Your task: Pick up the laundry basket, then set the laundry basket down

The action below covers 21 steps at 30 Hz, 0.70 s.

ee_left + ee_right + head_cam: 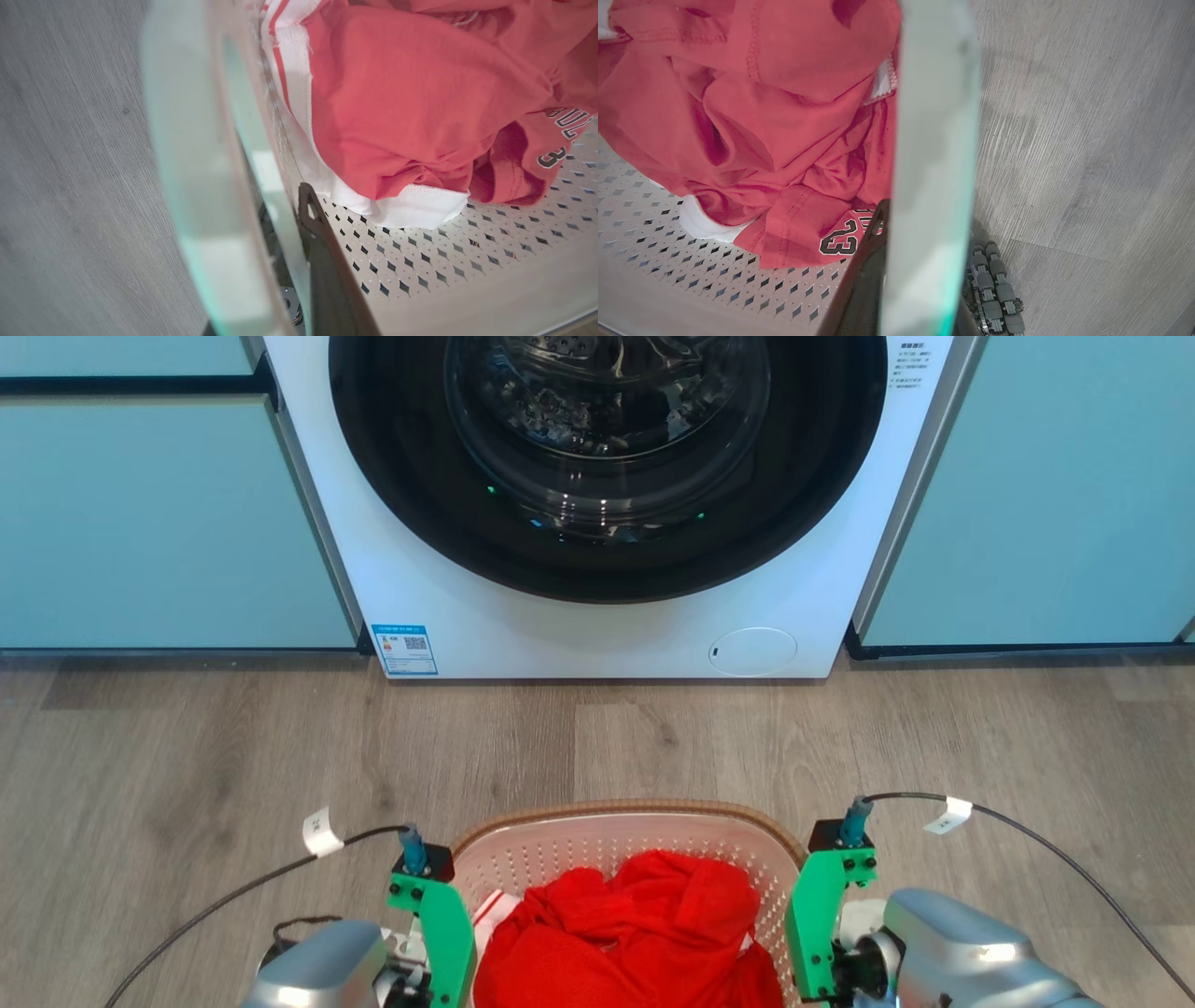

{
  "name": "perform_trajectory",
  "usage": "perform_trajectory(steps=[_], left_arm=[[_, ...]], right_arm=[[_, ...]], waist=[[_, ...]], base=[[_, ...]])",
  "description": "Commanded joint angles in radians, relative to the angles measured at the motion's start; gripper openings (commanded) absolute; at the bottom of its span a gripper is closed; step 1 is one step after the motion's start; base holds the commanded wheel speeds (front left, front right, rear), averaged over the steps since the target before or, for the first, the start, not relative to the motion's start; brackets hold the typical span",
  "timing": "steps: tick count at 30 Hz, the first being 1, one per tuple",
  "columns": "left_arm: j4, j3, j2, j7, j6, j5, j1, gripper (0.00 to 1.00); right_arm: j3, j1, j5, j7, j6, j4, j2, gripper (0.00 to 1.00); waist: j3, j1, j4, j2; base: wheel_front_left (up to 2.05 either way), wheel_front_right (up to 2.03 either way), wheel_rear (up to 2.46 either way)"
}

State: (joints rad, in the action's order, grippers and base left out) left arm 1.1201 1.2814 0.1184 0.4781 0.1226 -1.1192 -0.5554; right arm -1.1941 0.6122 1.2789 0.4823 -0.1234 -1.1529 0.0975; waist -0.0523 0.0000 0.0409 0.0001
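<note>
- Silver left forearm point(322, 966) and right forearm point(971, 947) are seen at the bottom edge of the head view, their green brackets point(439, 924) just beside either side of the laundry basket point(635, 810), lower centre.
- Red clothing point(635, 933) is heaped inside it; whether it rests on the wooden floor point(187, 756) cannot be told.
- Well beyond, at the top, a white washer point(607, 635) with a dark round door is set between pale teal cabinets point(140, 523).
- In the left wrist view, the left fingers point(322, 261) are closed narrowly on the basket's side: one dark finger is laid inside the perforated wall, the other is hidden behind a blurred pale band of that side.
- In the right wrist view, the right fingers point(861, 280) are clamped the same way on the opposite side, one dark finger inside beside the red clothing; a grey roller wheel point(994, 289) is seen on the floor at the bottom.
</note>
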Motion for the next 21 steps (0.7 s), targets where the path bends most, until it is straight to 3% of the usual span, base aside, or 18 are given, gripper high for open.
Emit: perform_trajectory(steps=[1, 21], left_arm=[[-0.011, -0.006, 0.007, -0.006, 0.008, 0.001, -0.068, 0.00], [-0.011, -0.002, 0.007, -0.003, 0.008, -0.006, -0.068, 0.00]], right_arm=[[-0.003, 0.062, 0.005, -0.013, -0.007, 0.018, -0.007, 0.00], [-0.020, 0.064, 0.023, -0.013, -0.007, 0.016, -0.005, 0.00]], waist=[[-0.002, 0.0000, -0.001, -0.0001], [-0.005, 0.0000, -0.002, -0.0001]], base=[[0.00, 0.00, 0.00], [0.00, 0.00, 0.00]])
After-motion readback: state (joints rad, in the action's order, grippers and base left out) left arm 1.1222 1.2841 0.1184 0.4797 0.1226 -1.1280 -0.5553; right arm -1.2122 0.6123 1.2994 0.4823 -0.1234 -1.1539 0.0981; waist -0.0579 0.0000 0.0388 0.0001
